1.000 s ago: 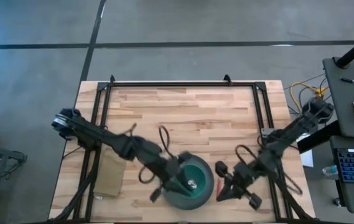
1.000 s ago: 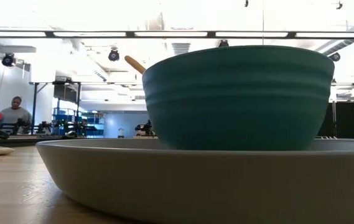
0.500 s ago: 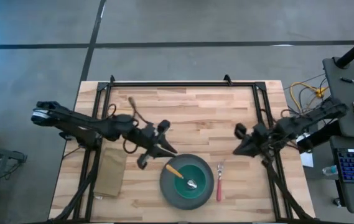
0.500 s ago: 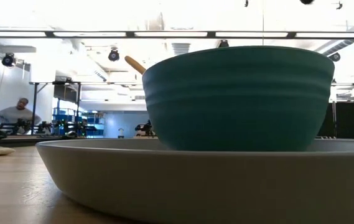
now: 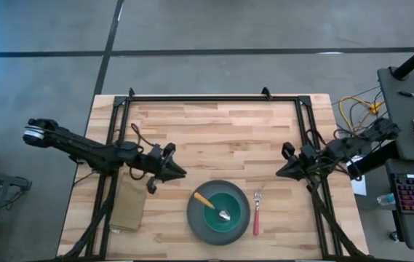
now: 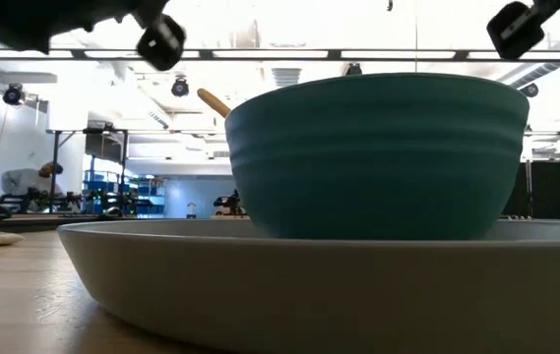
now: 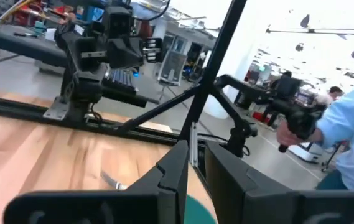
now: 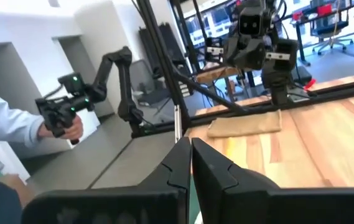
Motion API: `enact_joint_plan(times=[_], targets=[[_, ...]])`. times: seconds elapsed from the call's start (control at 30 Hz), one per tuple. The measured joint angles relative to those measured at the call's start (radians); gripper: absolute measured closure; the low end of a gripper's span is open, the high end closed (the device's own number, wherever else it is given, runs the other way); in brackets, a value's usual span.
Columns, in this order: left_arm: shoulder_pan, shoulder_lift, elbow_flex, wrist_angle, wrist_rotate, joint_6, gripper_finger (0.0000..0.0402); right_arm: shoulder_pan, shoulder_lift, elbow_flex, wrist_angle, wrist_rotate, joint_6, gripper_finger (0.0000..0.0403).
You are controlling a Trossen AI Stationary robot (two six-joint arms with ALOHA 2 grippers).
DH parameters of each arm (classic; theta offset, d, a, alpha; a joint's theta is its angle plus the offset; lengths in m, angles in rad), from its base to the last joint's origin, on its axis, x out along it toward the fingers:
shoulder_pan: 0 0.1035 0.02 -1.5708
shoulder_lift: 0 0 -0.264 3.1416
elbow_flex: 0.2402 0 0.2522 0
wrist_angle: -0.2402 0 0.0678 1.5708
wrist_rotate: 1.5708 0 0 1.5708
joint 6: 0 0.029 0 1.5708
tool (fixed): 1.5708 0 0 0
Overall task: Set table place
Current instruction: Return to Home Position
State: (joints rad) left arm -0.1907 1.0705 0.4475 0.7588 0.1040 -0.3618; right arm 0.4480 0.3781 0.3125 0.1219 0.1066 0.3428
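The pale wooden bench (image 5: 221,127) lies beneath both arms. On it sits a grey plate (image 5: 194,222) holding a teal bowl (image 5: 230,198) with a spoon (image 5: 208,201) inside, and a red-handled fork (image 5: 256,217) lies just right of the plate. The left gripper (image 5: 180,173) hovers left of the plate, empty and all but closed (its wrist view shows a thin slit). The right gripper (image 5: 280,172), closed and empty, hangs by the right rail.

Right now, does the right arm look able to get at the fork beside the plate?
Probably yes. The fork lies on the table right of the plate, and the right end effector hovers close by with nothing between. The left end effector is across the plate.
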Motion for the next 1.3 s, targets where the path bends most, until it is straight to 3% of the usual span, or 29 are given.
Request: enact_joint_plan(times=[0.37,0.43,0.6,0.7,0.97,1.3], targets=[[0.032,-0.374,-0.295,0.014,0.021,-0.052,0.0361,-0.008,-0.319,-0.116,-0.097,0.0,0.042,0.0394],[0.033,-0.434,-0.334,0.006,0.021,-0.052,0.0361,-0.008,-0.377,-0.094,-0.209,0.011,0.05,0.0394],[0.034,-0.579,-0.429,-0.108,0.021,-0.139,0.0361,-0.01,-0.355,0.04,-0.483,0.086,0.09,0.0394],[0.034,-0.649,-0.437,-0.255,0.014,-0.155,0.0361,-0.01,-0.352,0.109,-0.578,0.13,0.086,0.0394],[0.05,-0.856,-0.439,-0.489,-0.007,-0.125,0.0361,-0.01,-0.378,0.121,-0.528,0.153,0.037,0.0394],[0.05,-0.936,-0.44,-0.561,-0.011,-0.124,0.0361,-0.01,-0.377,-0.129,-0.267,0.156,0.045,0.0394]])
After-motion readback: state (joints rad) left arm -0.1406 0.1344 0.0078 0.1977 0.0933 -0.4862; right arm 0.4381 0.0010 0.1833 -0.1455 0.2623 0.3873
